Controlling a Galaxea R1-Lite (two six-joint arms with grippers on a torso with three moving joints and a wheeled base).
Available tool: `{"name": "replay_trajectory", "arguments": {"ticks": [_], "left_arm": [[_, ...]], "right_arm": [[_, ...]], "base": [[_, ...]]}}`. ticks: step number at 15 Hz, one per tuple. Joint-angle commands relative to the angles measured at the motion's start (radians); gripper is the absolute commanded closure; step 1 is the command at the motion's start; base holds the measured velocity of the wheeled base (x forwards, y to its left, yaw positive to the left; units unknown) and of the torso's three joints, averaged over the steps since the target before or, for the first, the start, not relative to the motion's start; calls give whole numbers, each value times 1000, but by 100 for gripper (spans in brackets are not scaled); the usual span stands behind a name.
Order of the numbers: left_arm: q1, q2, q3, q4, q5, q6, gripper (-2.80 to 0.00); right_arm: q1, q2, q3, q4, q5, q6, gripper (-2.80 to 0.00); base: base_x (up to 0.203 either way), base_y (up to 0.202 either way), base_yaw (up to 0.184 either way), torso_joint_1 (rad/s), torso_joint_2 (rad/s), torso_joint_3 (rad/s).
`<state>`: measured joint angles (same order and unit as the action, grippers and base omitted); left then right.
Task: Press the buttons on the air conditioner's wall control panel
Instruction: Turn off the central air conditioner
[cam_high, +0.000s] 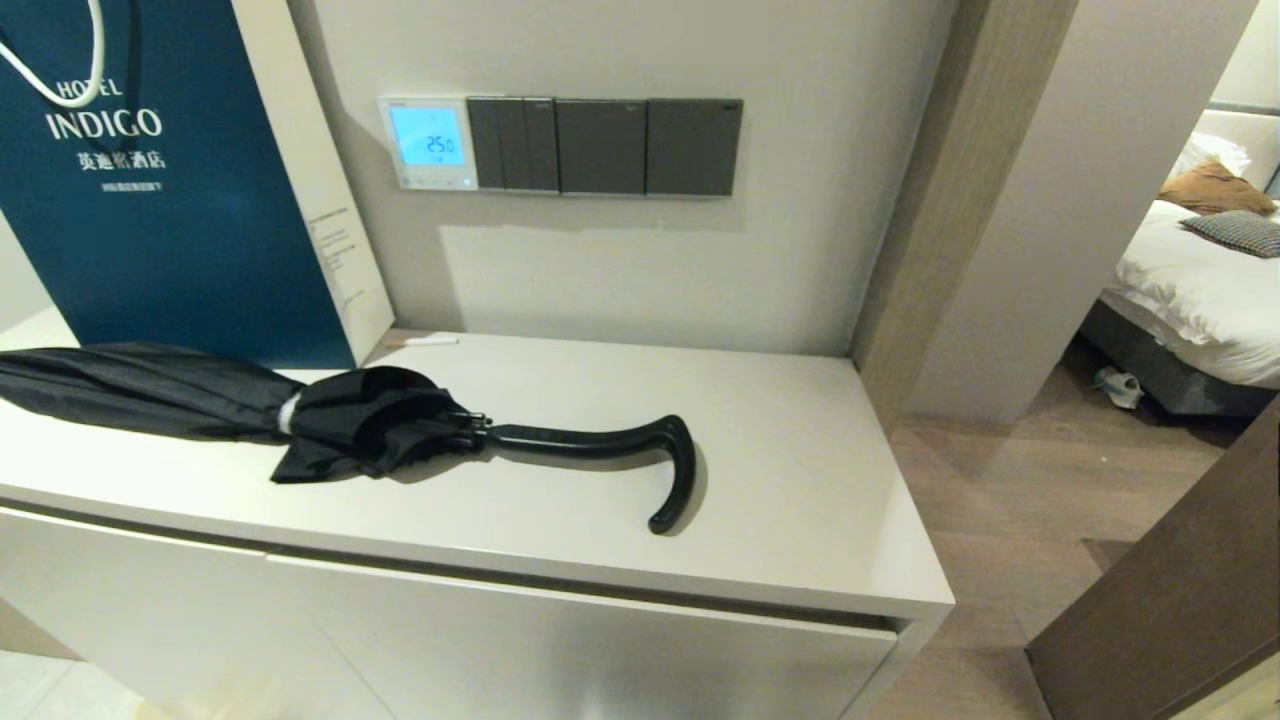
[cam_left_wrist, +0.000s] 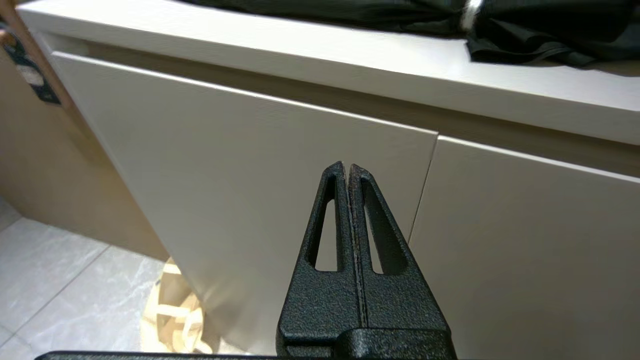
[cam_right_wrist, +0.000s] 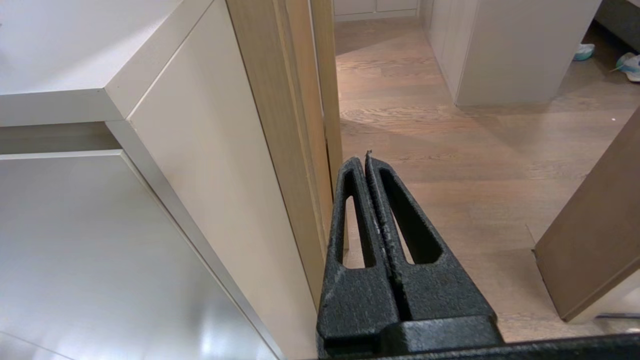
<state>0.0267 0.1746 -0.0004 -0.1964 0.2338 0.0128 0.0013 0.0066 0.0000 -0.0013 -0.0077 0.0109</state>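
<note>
The air conditioner's wall control panel (cam_high: 429, 142) is a small white square on the wall above the cabinet, its screen lit light blue with digits. The buttons (cam_high: 438, 181) form a tiny white row along its lower edge. Neither arm shows in the head view. My left gripper (cam_left_wrist: 347, 165) is shut and empty, low in front of the cabinet doors. My right gripper (cam_right_wrist: 363, 157) is shut and empty, low beside the cabinet's right end, above the wood floor. The panel is out of both wrist views.
Dark grey switch plates (cam_high: 605, 146) adjoin the panel's right side. A black umbrella (cam_high: 330, 415) lies on the white cabinet top (cam_high: 800, 480), and a blue hotel bag (cam_high: 170, 190) stands at back left. A wood pillar (cam_high: 940, 200) flanks the cabinet's right end.
</note>
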Motion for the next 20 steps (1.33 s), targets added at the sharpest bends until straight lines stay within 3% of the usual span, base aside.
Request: {"name": "replay_trajectory", "arguments": {"ticks": [1, 3, 4, 9, 12, 20], "left_arm": [[-7, -97, 14, 30, -19, 15, 0], [-13, -169, -24, 184, -68, 38, 0], [-14, -174, -36, 209, -85, 48, 0], [-14, -175, -35, 206, -96, 44, 0], [-16, -175, -6, 211, -252, 33, 0], [-21, -175, -6, 209, -234, -13, 0]], "right_arm": [[0, 0, 2, 0, 0, 0, 0], [0, 1, 2, 0, 0, 0, 0], [0, 1, 2, 0, 0, 0, 0], [0, 1, 2, 0, 0, 0, 0], [0, 1, 2, 0, 0, 0, 0], [0, 1, 2, 0, 0, 0, 0]], "base": [[0, 0, 0, 0, 0, 0], [0, 0, 0, 0, 0, 0], [0, 0, 0, 0, 0, 0], [0, 0, 0, 0, 0, 0], [0, 0, 0, 0, 0, 0], [0, 0, 0, 0, 0, 0]]}}
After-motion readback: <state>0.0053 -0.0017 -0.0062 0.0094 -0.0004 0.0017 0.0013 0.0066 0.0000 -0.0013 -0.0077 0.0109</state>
